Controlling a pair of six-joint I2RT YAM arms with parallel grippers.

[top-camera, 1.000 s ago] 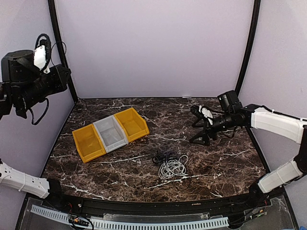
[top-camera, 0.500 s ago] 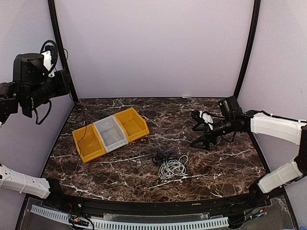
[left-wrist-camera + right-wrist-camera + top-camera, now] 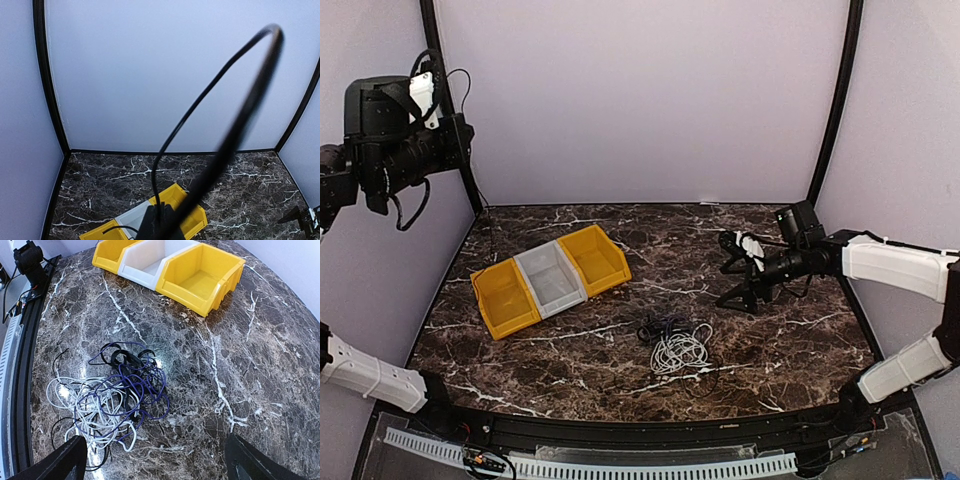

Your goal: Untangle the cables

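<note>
1. Left arm (image 3: 390,150): chunky black housing behind the hand, a white shell (image 3: 360,375) way further back, and a little white cap (image 3: 423,95) on top.
2. A thin black cable (image 3: 225,65) loops right past its wrist cam.
3. Right arm (image 3: 895,262): white shells, a black wrist, and black fingers (image 3: 65,462) with a white bit (image 3: 750,243) just behind them.

open marble table (image 3: 620,240) is left all around the cables (image 3: 675,345), approach from the left rear being blocked only by the row of bins (image 3: 552,280) set well apart.
</note>
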